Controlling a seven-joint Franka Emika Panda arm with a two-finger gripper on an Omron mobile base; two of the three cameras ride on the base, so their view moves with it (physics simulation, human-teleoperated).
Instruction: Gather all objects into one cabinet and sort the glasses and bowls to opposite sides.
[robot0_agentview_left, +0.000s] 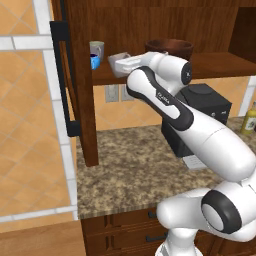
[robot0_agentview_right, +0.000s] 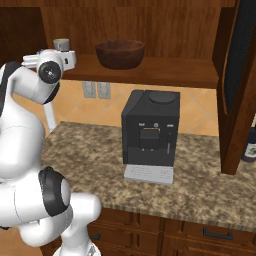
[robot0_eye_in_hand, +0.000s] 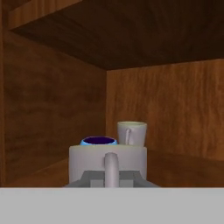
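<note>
Gripping a pale mug by its handle, the gripper holds it at the cabinet shelf's left end, with the blue mug and another pale mug just beyond it

Speckled granite counter, orange tiled wall, dark wood drawers, black coffee machine.

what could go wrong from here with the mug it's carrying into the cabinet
1. The gripper is shut on the pale mug, with the blue mug right behind it; pushing further in could knock it.
2. The second pale mug stands just beyond, so a bump might carry through to it.
3. The wooden bowl sits further along the same shelf; drifting that way would mix the sides.
</note>
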